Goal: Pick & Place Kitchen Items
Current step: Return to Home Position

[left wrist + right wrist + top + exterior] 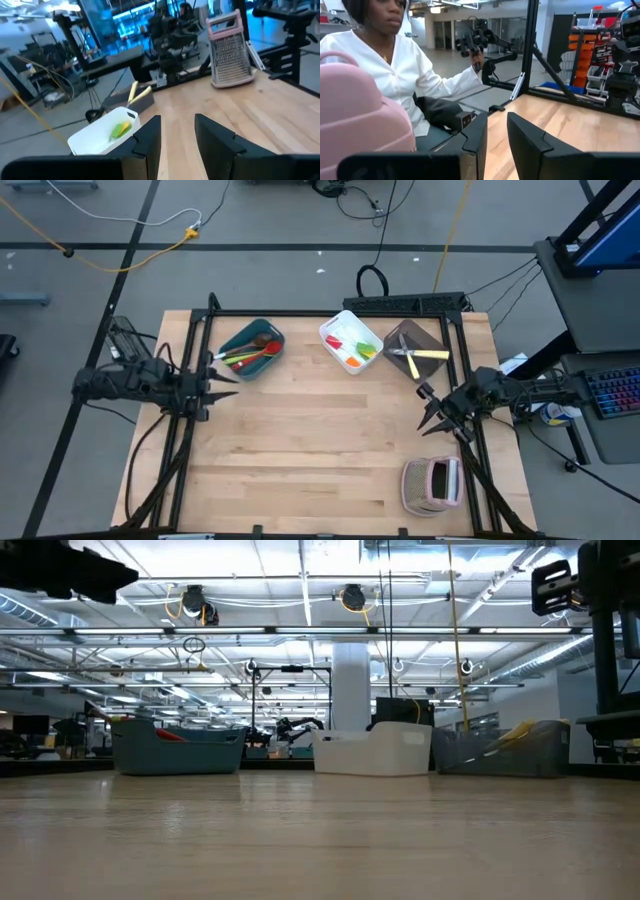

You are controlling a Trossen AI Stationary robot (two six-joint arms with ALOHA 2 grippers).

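Observation:
The kitchen items lie in three bins along the far side. Red and green spoons [252,353] rest in the teal bin [232,340]. Small red, orange and green spatulas [352,348] lie in the white bin [337,323]. Pale-handled knives [420,356] lie in the dark bin [435,335]. My left gripper [228,383] hovers open at the table's left edge, pointing level toward the right, nothing between its fingers [150,132]. My right gripper [428,415] hovers nearly shut near the right edge, pointing left, with nothing held [497,117].
A pink-grey grater [432,485] lies near the front right corner, just in front of my right gripper. A person in a white shirt [395,65] sits beyond the table's edge. Bare wood spans the table's middle [320,440]. A black frame [330,310] borders the table.

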